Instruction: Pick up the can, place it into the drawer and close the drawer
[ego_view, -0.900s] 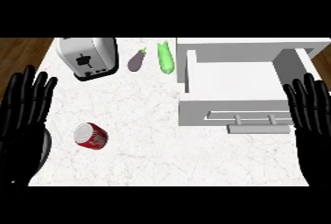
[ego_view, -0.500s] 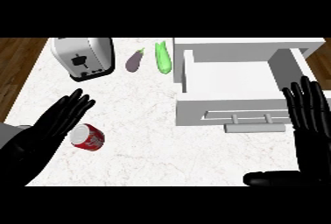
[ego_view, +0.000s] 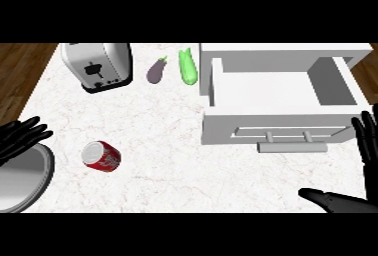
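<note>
Since the frame half a second earlier, the left hand (ego_view: 22, 137) had drawn back from beside the can (ego_view: 102, 156) to the left edge of the view, and the can, then already in full view beside that hand, still stood fully exposed. Nearest the lower edge, a round grey dish stood at the bottom left corner, and the thumb of the right hand (ego_view: 365, 150) lay along the bottom right. The left hand's fingers (ego_view: 29, 131) were slightly bent and spread, holding nothing; they stood apart from the can, which lay just to their right. The right hand rested at the right edge with its fingers (ego_view: 364, 135) straight, pointing up the view and holding nothing. The red can stood upright on the white marbled tabletop (ego_view: 148, 125), its silver end turned toward the viewer, well apart from the drawer (ego_view: 277, 100). Farther back, the white drawer stood pulled open at the right, its front panel bearing a handle (ego_view: 291, 146) just left of the right hand. At the far edge lay a green cucumber (ego_view: 187, 65) beside a purple eggplant (ego_view: 156, 70), with a silver toaster (ego_view: 98, 66) to their left.
</note>
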